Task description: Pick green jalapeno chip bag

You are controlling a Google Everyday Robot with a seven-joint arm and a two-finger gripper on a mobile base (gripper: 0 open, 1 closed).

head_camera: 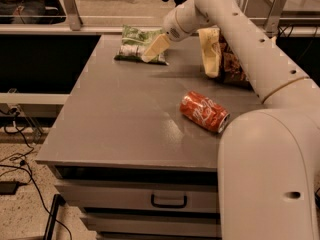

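The small, crinkly, light green snack bag with a white printed panel, the green jalapeno chip bag (131,39), lies flat near the far edge of the grey tabletop (125,114), toward its left corner. My cream-coloured gripper (153,51) is lowered onto the bag's right end, angled down and to the left, and appears to touch it. I cannot tell how far the gripper is open, or whether it has any hold of the bag.

Well to the right, a larger brown-and-yellow chip bag (220,54) stands upright, partly hidden by my white arm (240,39). A red soda can (204,112) lies on its side nearer the front, well apart from the green bag.

I judge two risks from here. The slick film may slip free if I close only on the thin end seam. Pressing down could also slide the bag off the far edge, which is close behind it.
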